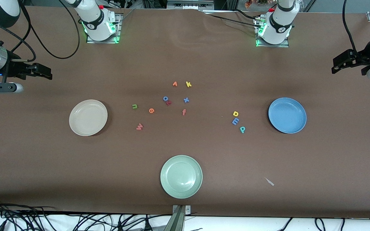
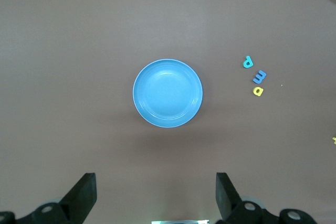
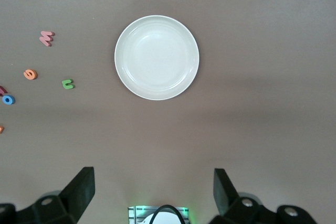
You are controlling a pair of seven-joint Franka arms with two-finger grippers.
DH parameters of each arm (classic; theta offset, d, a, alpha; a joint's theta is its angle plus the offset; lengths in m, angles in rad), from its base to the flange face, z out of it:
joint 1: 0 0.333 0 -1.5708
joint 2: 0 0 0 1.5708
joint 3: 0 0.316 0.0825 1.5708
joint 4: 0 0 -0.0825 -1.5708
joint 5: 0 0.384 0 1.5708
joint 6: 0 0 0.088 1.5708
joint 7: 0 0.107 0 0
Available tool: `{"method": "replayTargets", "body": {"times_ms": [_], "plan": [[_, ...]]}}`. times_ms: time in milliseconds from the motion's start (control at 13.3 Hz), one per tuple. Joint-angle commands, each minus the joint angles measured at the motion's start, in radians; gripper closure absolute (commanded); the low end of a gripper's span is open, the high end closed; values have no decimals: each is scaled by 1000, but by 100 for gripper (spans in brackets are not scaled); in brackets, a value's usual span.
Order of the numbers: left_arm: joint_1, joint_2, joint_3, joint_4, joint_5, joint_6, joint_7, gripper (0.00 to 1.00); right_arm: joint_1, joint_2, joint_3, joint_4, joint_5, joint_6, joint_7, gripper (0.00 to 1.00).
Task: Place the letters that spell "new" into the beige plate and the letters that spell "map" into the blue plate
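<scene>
Apparently nothing's started: both plates empty, left pincer (image 2: 155, 198) and right pincer (image 3: 152, 195) released, parked high at the counter's (image 1: 185, 51) ends, waiting.

Light is coming down pretty evenly from overhead, so the brown table (image 1: 185, 154) is looking flat and matte, no hot spots. The green plate (image 1: 181, 176) is catching a soft sheen around 5 o'clock on its inside. The beige plate (image 1: 88, 117) and blue plate (image 1: 287, 115) are throwing thin, soft shadows toward roughly 4 o'clock and the left, respectively. Both wrist views are showing a faint dark band across the table under the plates. Everything is staying sharp, only the tiny letters are reading a bit mushy.
</scene>
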Motion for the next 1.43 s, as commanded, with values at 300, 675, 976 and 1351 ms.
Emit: {"method": "replayTargets", "body": {"times_ms": [300, 675, 976, 1351], "plan": [[2, 8, -1, 20, 11, -13, -5, 0, 1, 6, -3, 19, 13, -15, 8, 0], [0, 8, -1, 21, 10, -15, -5, 0, 1, 6, -3, 19, 13, -15, 8, 0], [2, 8, -1, 20, 10, -18, -3, 0, 1, 4, -3, 19, 13, -15, 8, 0], [0, 0, -3, 12, -19, -32, -2, 0, 1, 4, -3, 19, 13, -15, 8, 0]]}}
